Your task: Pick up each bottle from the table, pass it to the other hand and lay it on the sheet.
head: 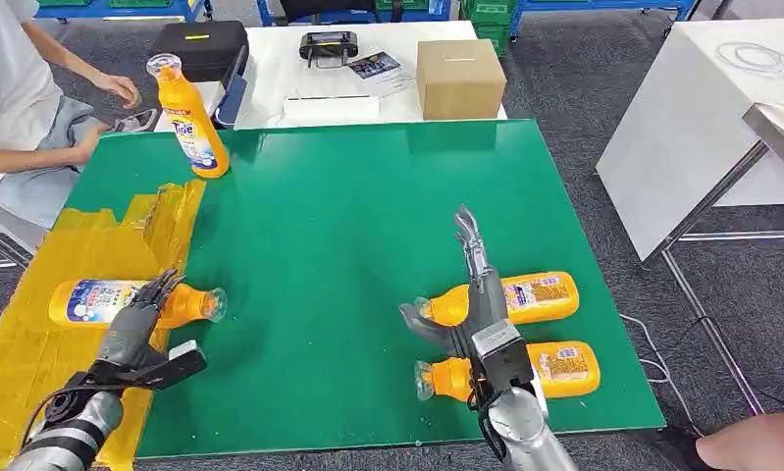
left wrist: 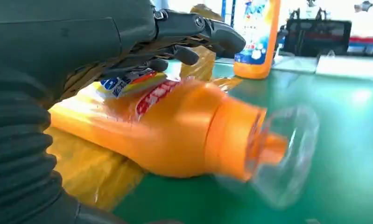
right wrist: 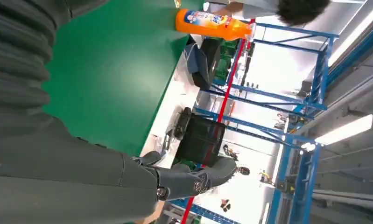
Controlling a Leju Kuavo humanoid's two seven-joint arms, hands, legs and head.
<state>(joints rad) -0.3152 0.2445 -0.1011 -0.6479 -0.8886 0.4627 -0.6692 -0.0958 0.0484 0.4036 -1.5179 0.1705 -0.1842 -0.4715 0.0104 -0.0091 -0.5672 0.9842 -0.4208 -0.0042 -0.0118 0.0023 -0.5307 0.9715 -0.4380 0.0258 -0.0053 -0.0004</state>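
moving fingers spread just over the lying bottle, left hand; right hand extended, fingers straight, apart.

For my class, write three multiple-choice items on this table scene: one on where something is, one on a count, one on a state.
1. Where does the bottle under the left hand lie?
A. On the yellow sheet's edge
B. On the cardboard box
C. On the floor

2. How many orange bottles are on the green table?
A. Two
B. Four
C. Six

3. How is the far bottle placed?
A. Lying down
B. Upright
C. Held by a person

Answers:
1 A: the bottle under the left hand rests half on the yellow sheet.
2 B: that one, the far bottle, and two by the right hand.
3 B: it stands cap up.
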